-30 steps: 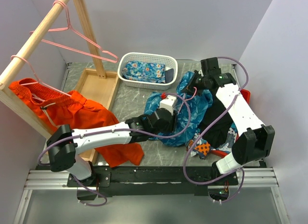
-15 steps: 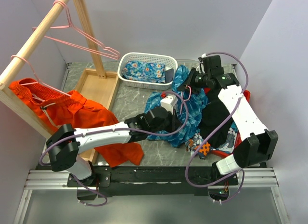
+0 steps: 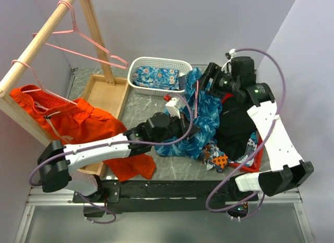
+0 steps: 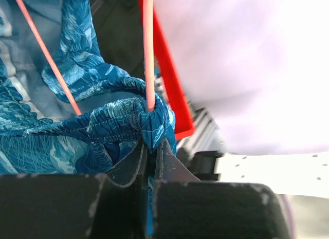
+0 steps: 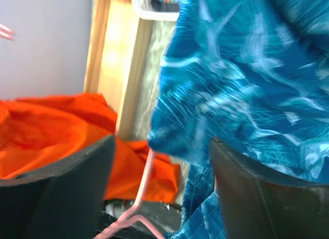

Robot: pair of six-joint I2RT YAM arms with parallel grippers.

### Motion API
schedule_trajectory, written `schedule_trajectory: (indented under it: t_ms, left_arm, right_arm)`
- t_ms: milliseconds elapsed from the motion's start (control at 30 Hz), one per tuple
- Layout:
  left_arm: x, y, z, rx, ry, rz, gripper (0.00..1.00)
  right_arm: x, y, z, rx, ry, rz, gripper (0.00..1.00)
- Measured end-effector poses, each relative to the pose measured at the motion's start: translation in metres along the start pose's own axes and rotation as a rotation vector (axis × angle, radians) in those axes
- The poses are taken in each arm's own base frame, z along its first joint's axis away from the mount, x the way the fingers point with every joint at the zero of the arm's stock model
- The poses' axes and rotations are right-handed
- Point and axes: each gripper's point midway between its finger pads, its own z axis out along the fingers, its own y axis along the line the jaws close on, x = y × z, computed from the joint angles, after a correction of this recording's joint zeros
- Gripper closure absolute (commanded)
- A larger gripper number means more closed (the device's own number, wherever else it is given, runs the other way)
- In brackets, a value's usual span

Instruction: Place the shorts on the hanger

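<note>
Since a second ago my left gripper [image 4: 153, 144] has clamped down and my right gripper [image 5: 162, 144] has sprung wide and drawn back toward the rear wall.

- The shorts [image 3: 206, 115] sit bunched right of centre on the table [image 3: 141, 104], partly lifted, their right edge against a heap of black clothing [image 3: 235, 128].
- The hanger [image 4: 148, 49]: one pink wire runs straight down into the gathered waistband, and a second wire slants across the fabric to its left.
- Left fingers [image 4: 133, 162] are pinched tight on that waistband, right where the wire meets it.
- Right fingers [image 5: 77, 182] stand far apart, gripping nothing; blue cloth hangs just beyond them.
- White basket [image 3: 151, 89] is just behind the shorts.
- Orange shorts [image 3: 83, 120] hang at far left, under the wooden rack [image 3: 42, 39].
</note>
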Motion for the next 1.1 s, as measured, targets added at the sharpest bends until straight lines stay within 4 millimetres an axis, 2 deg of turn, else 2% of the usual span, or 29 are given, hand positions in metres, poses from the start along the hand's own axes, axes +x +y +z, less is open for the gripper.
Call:
schedule_trajectory:
  t_ms: [100,300,400,500,600,700,833,933,1100]
  left_arm:
    - [-0.012,-0.011,-0.007,0.027,-0.033,-0.041,0.99]
    - [-0.030,-0.021,-0.018,0.029,-0.084,-0.126,0.99]
    - [-0.046,-0.029,-0.023,0.016,-0.118,-0.168,0.99]
    - [-0.074,-0.048,-0.031,0.018,-0.177,-0.201,0.99]
    - [-0.108,-0.079,-0.043,0.028,-0.262,-0.215,0.99]
    - [-0.146,-0.122,-0.065,0.077,-0.360,-0.247,0.99]
    - [-0.174,-0.153,-0.087,0.115,-0.464,-0.300,0.99]
    - [-0.179,-0.160,-0.091,0.090,-0.510,-0.325,0.99]
    - [-0.171,-0.169,-0.079,0.047,-0.541,-0.338,0.99]
  right_arm:
    - [-0.017,0.010,-0.013,-0.001,-0.069,-0.014,0.00]
    - [-0.061,0.024,-0.043,0.038,-0.243,-0.034,0.00]
    - [-0.081,0.024,-0.059,0.074,-0.338,-0.018,0.00]
    - [-0.094,0.013,-0.071,0.109,-0.401,0.023,0.00]
    - [-0.105,0.005,-0.073,0.123,-0.439,0.058,0.00]
    - [-0.107,-0.008,-0.062,0.141,-0.436,0.089,0.00]
    - [-0.098,-0.026,-0.029,0.141,-0.386,0.132,0.00]
    - [-0.084,-0.043,0.003,0.140,-0.320,0.167,0.00]
    - [-0.059,-0.061,0.049,0.111,-0.214,0.216,0.00]
